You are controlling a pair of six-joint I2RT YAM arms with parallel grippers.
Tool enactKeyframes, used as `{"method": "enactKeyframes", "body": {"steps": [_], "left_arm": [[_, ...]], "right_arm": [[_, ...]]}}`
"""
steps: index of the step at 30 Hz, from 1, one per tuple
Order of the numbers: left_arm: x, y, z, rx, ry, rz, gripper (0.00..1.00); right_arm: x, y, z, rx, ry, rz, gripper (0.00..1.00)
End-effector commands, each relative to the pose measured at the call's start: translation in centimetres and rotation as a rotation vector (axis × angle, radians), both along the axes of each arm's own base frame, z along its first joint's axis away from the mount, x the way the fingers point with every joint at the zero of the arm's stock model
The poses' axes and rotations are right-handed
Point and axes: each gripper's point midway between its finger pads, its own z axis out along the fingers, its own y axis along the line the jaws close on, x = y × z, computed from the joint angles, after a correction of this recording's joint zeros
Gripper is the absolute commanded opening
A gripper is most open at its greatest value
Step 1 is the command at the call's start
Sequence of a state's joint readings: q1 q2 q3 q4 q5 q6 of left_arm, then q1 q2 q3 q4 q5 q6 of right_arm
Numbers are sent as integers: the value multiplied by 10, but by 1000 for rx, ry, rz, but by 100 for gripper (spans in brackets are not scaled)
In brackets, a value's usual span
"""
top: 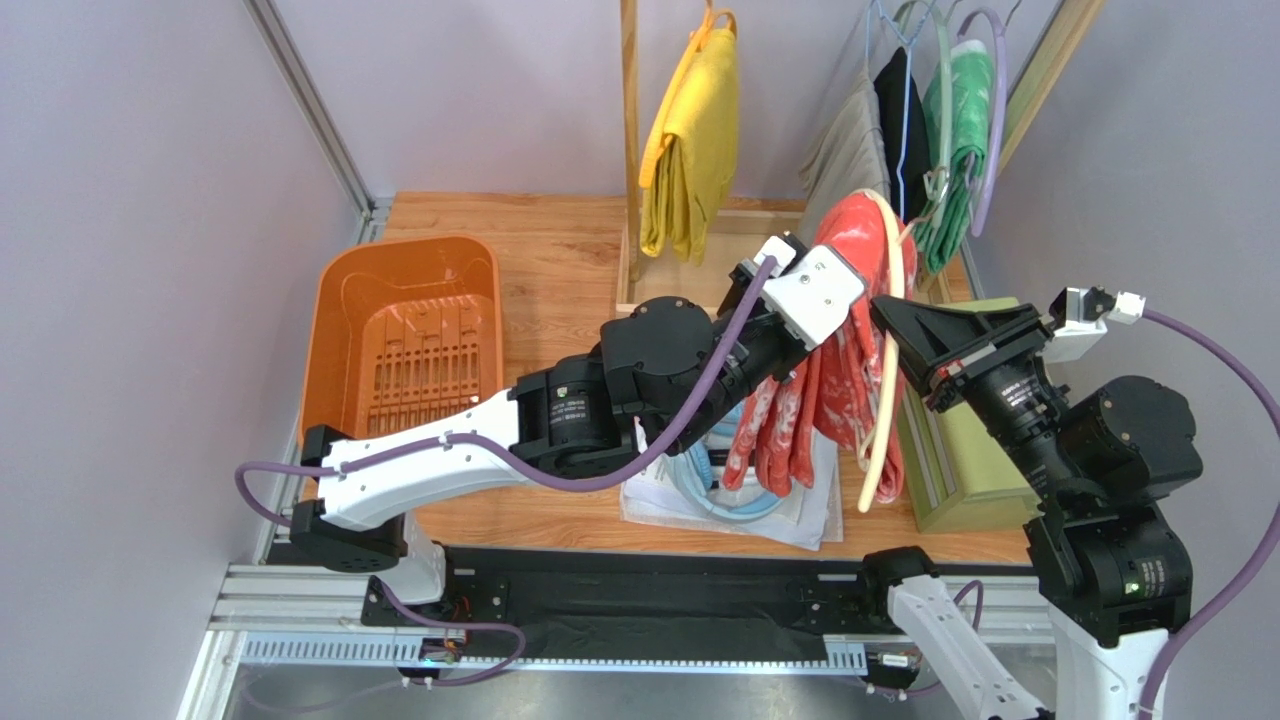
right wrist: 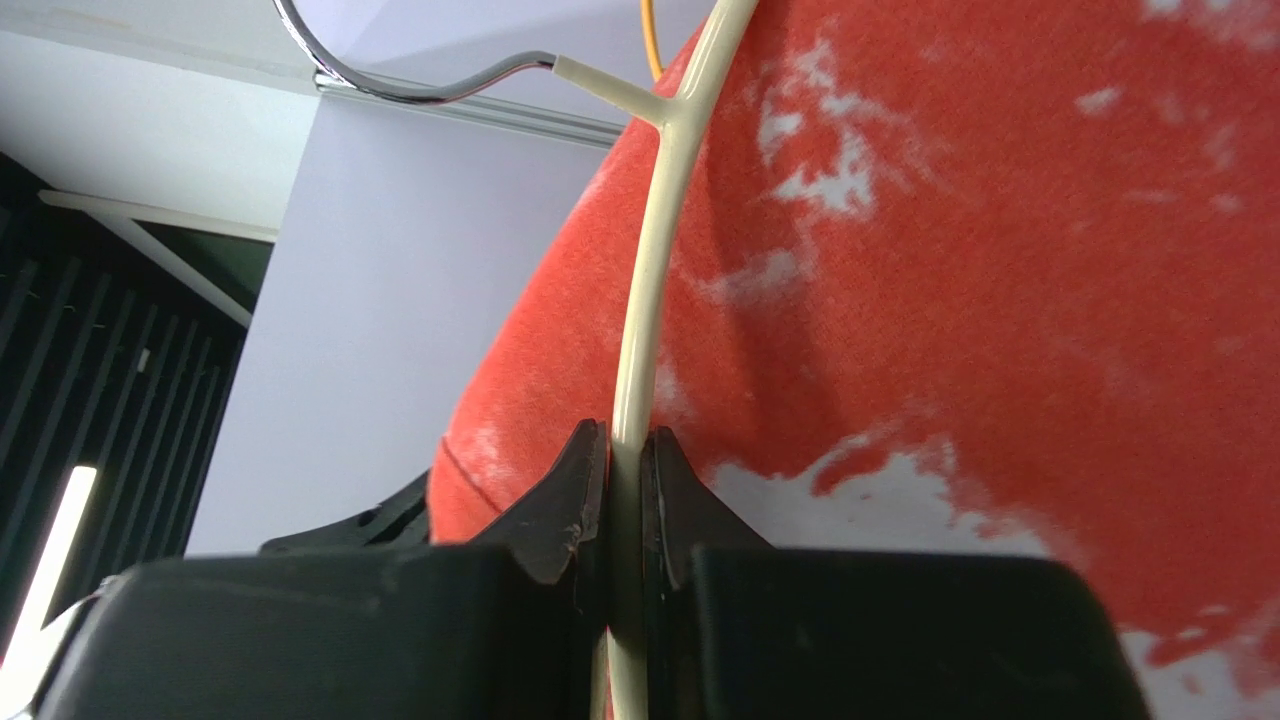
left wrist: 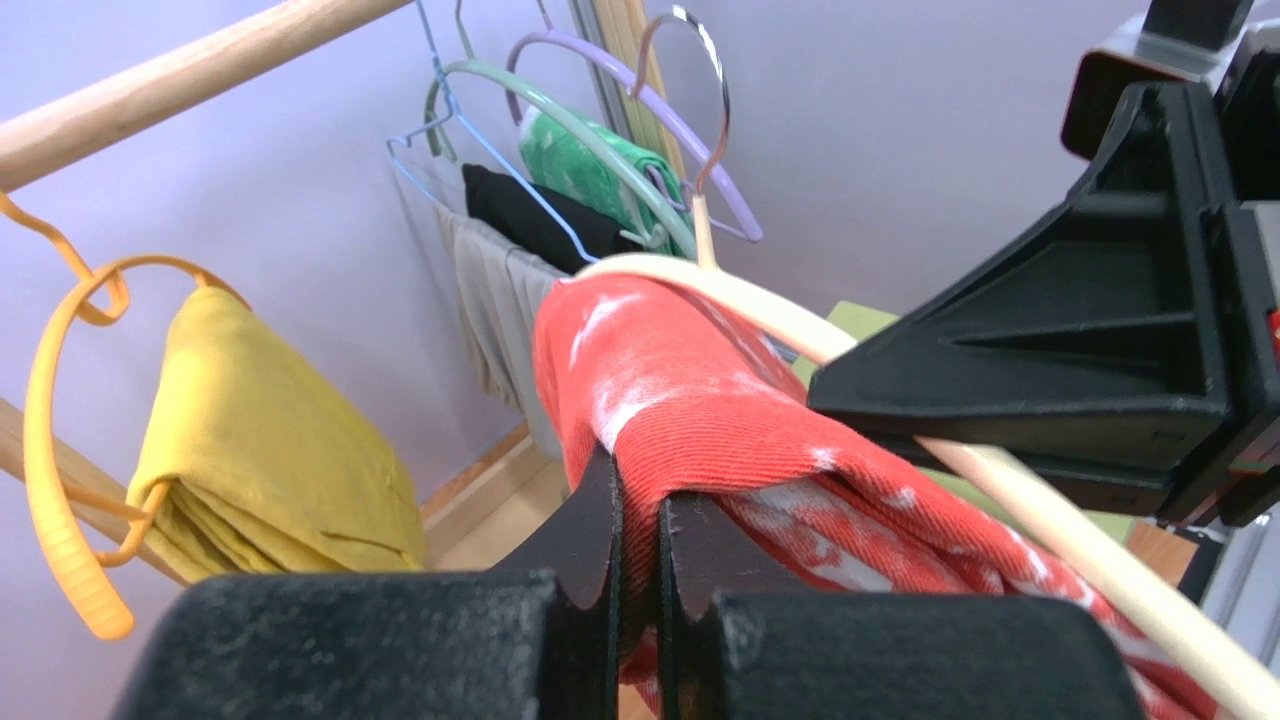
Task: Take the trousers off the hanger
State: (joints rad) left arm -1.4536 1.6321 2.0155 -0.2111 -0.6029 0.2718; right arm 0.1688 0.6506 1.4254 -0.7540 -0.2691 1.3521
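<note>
Two things are pinched tight. The left gripper (left wrist: 639, 518) squeezes a fold of the red trousers (left wrist: 676, 375). The right gripper (right wrist: 628, 473) squeezes the thin cream hanger (right wrist: 661, 255). The trousers hang over that hanger, up in the air between both grippers.

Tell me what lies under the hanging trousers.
A white sheet with something light blue on it lies on the table. The trousers and left arm cover part of it, so I cannot identify it.
</note>
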Motion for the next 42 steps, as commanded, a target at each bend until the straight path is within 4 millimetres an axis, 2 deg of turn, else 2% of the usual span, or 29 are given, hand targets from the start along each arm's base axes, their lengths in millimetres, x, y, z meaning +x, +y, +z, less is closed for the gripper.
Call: {"method": "enactKeyframes", "body": {"steps": [1, 10, 16, 22, 23, 26, 33, 35, 36, 37, 38, 39, 40, 41, 42], "left_arm": [[-8, 61, 98, -243, -86, 11, 0], [5, 97, 123, -239, -131, 136, 0], [6, 126, 144, -277, -155, 183, 0], [9, 143, 160, -293, -182, 228, 0], [9, 151, 168, -319, -184, 236, 0], [8, 157, 180, -352, -193, 242, 0], [-14, 165, 215, -549, -200, 86, 0], [-20, 157, 213, -562, -196, 33, 0], [-27, 172, 225, -617, -214, -2, 0], [-29, 158, 213, -595, -205, -30, 0], [-31, 163, 214, -612, -202, -45, 0], [-35, 183, 222, -661, -203, -57, 0], [-35, 177, 211, -643, -192, -63, 0], [-39, 200, 219, -703, -186, -72, 0], [-40, 208, 218, -717, -183, -75, 0]], "right_arm": [[-7, 0, -10, -56, -22, 8, 0], [-16, 0, -39, -92, 22, 22, 0], [-20, 0, -50, -98, 30, 26, 0], [-17, 8, -59, -97, 53, 70, 0], [-16, 8, -60, -98, 58, 71, 0], [-16, 8, -64, -100, 60, 73, 0], [-12, 9, -67, -77, 65, 70, 0], [-9, 7, -69, -81, 70, 58, 0], [-7, 6, -71, -81, 75, 46, 0], [-7, 4, -73, -81, 77, 38, 0], [-7, 2, -75, -82, 82, 25, 0], [-4, -1, -81, -81, 93, 1, 0], [-5, -2, -82, -77, 86, -6, 0], [-4, -3, -84, -77, 89, -12, 0], [-1, -5, -93, -83, 111, -25, 0]]}}
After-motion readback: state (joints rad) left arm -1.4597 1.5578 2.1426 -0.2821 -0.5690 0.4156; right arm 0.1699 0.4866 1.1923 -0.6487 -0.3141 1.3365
